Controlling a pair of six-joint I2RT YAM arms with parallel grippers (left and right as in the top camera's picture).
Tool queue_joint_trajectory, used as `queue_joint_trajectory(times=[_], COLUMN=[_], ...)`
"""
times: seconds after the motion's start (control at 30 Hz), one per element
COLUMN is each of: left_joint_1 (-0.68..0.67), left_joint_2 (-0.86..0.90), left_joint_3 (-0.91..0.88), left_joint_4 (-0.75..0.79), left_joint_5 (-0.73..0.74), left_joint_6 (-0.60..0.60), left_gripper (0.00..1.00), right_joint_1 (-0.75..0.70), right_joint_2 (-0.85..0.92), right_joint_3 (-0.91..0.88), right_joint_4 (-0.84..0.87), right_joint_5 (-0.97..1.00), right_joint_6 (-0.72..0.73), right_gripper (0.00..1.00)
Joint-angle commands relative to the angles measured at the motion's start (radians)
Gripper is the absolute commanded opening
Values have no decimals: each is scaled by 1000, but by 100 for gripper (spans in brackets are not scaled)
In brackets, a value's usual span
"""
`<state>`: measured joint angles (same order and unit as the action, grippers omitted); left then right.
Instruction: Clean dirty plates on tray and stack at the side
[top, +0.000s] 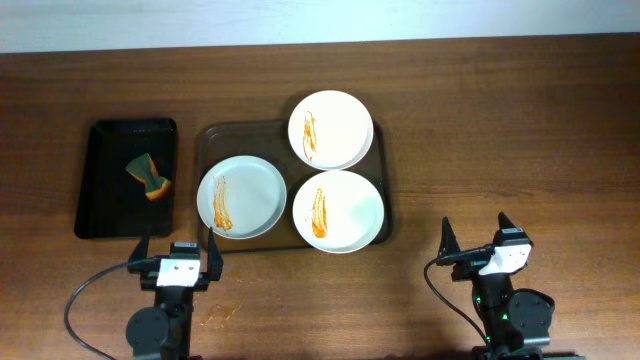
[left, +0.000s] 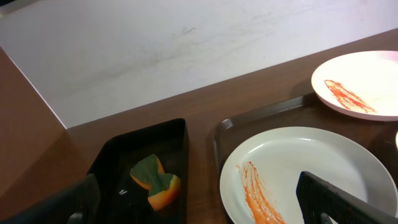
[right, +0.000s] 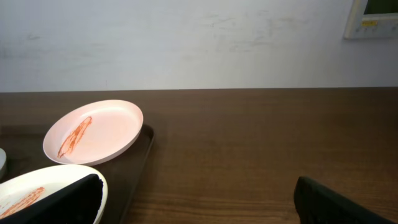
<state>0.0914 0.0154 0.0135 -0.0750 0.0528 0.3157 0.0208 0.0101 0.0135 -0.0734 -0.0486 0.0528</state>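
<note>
Three white plates smeared with orange sauce sit on a brown tray (top: 205, 140): a left plate (top: 242, 197), a front right plate (top: 338, 211) and a back plate (top: 331, 129) overhanging the tray's far edge. A green and orange sponge (top: 148, 175) lies in a black bin (top: 105, 180) left of the tray. My left gripper (top: 175, 247) is open and empty near the table's front edge, just in front of the left plate (left: 305, 171). My right gripper (top: 473, 236) is open and empty, right of the tray. The back plate shows in the right wrist view (right: 93, 131).
Small orange sauce marks (top: 217, 315) stain the wood near the front edge beside my left arm. Bare wooden table (top: 500, 130) stretches right of the tray. A white wall (right: 186, 43) lies beyond the table's far edge.
</note>
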Motion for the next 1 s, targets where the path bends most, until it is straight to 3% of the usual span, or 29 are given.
queue_joint_trajectory(times=[0.0, 0.97], left_joint_1=[-5, -5], left_joint_2=[-10, -10], left_joint_3=[-5, -5], left_joint_4=[-2, -2], left_joint_5=[7, 0], left_joint_6=[15, 16], left_gripper=[99, 99], right_joint_1=[-3, -3], right_joint_2=[-6, -7], right_joint_3=[-8, -8], right_joint_4=[0, 23], right_joint_5=[8, 31], right_joint_6=[3, 4], right_gripper=[98, 98])
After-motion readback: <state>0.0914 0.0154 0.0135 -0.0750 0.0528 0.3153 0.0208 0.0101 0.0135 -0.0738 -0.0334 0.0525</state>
